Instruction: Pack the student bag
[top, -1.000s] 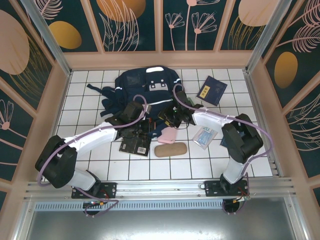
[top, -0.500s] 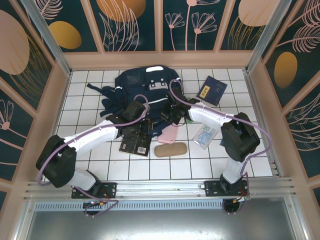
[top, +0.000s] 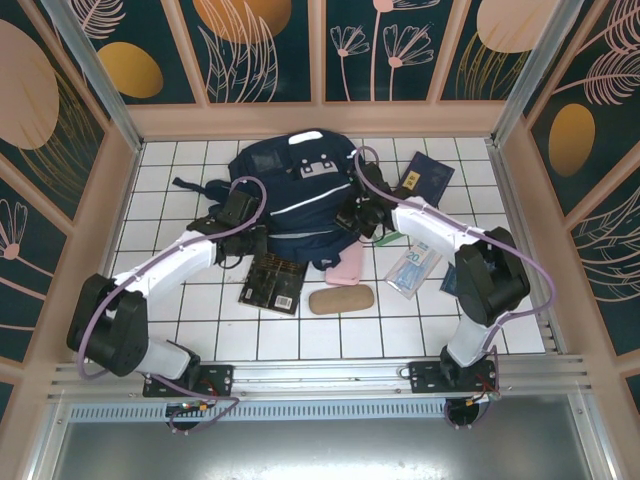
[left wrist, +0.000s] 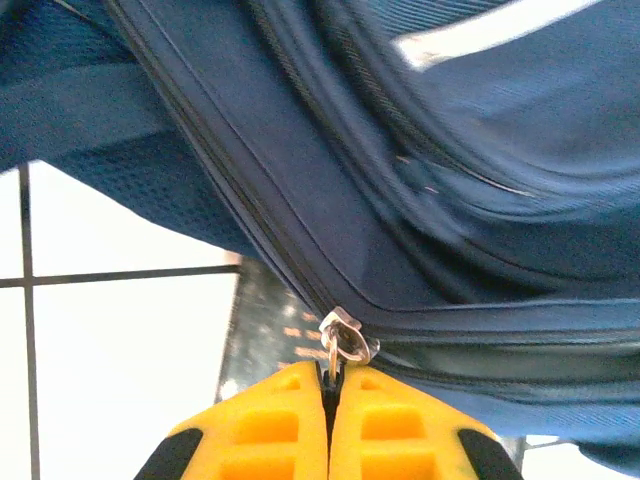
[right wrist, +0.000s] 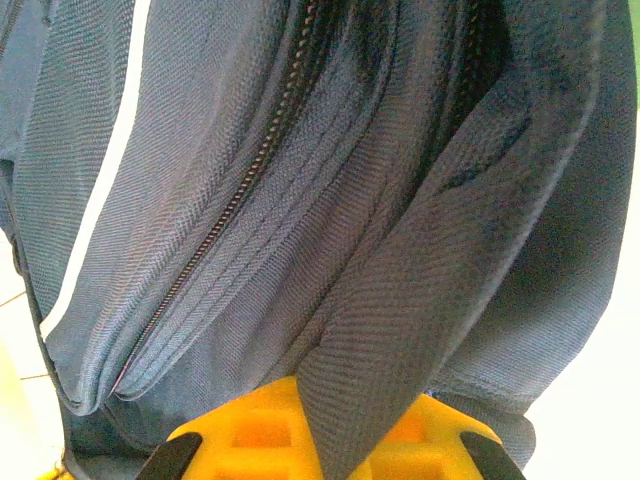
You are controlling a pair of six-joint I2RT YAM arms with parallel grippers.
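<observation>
Left hand clamped on the zipper pull. Right hand pinching a fold of fabric on the student bag, which lies flat at the back of the tiled worktop. Bag looks soft, floppy and fairly light. Fabric will bunch, so grip seams or 2 opposing edges, not loose panels.

Black book, tan case, pink pouch, clear plastic packet, navy booklet on tiled table.
</observation>
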